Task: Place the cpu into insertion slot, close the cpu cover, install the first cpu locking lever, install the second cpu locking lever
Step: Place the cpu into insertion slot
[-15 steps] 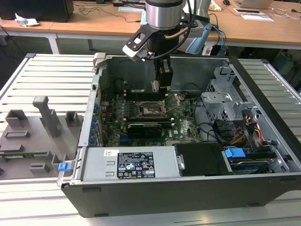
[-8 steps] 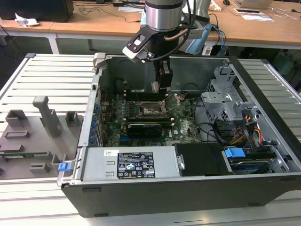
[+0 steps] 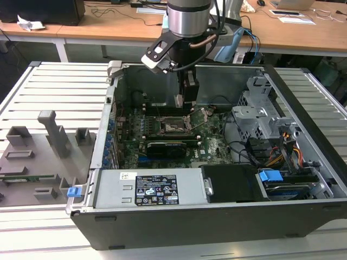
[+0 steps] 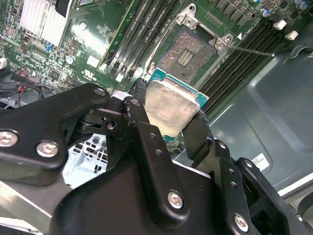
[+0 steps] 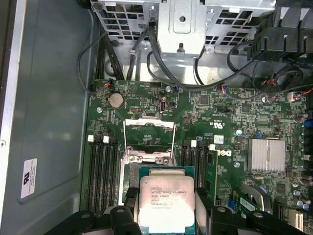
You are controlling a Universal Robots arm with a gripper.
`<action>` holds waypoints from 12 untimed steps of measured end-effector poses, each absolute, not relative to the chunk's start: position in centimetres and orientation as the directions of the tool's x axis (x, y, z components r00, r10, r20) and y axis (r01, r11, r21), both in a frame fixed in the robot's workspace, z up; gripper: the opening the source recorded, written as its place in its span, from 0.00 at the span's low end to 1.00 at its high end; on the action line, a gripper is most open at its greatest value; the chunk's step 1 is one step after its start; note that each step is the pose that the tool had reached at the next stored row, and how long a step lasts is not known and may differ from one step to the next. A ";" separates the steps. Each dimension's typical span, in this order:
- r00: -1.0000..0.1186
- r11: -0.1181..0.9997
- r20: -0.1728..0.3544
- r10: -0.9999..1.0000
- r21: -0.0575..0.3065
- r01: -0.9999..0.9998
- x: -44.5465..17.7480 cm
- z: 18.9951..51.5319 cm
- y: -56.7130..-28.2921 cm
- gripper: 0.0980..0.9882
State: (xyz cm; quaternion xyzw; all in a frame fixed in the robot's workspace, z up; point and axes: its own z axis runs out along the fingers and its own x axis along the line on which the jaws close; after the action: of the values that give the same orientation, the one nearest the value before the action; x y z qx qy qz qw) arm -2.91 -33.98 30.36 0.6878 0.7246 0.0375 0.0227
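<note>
While the grey fixture tray (image 3: 38, 157) lies on the slatted worktop (image 3: 54, 86) at the exterior view's left, the open computer case (image 3: 217, 227) beside it holds the motherboard (image 3: 211, 143). The arm hangs over that board, with the drive cage (image 3: 260, 108) further to the exterior view's right.

The cpu (image 4: 171, 105) is off the board, near the insertion slot (image 4: 188, 54) but not seated in it. The slot's contact field lies bare, and what I take to be the cpu cover (image 5: 149, 122) is lifted clear of it. The main danger, as I judge it, is a crooked or offset descent. A tilted chip, or one turned the wrong way, could catch the socket frame or bend the fine contacts. A weak hold on such thin edges could also let it slip and drop.

In both wrist views the jaws are narrowed onto the cpu, one black finger (image 4: 139, 110) on each of two opposite edges. The pale metal top faces the cameras.
</note>
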 end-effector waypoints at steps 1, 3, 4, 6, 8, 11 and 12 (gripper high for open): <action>-0.053 0.051 0.019 0.998 0.085 0.995 -2.9 30.3 -34.0 0.50; -0.053 0.051 0.019 0.998 0.085 0.995 -2.9 30.3 -34.0 0.50; -0.053 0.051 0.019 0.998 0.085 0.995 -2.9 30.2 -34.0 0.50; -0.053 0.051 0.019 0.998 0.085 0.995 -2.9 30.1 -34.0 0.50; -0.053 0.051 0.019 0.998 0.085 0.995 -2.9 30.1 -34.0 0.50; -0.053 0.051 0.019 0.998 0.085 0.995 -2.9 30.0 -34.0 0.50; -0.053 0.051 0.019 0.998 0.085 0.995 -2.9 29.9 -34.0 0.50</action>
State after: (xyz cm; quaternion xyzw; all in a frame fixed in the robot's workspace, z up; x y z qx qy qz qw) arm -2.91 -33.98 29.90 0.6878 0.7246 0.0374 0.0226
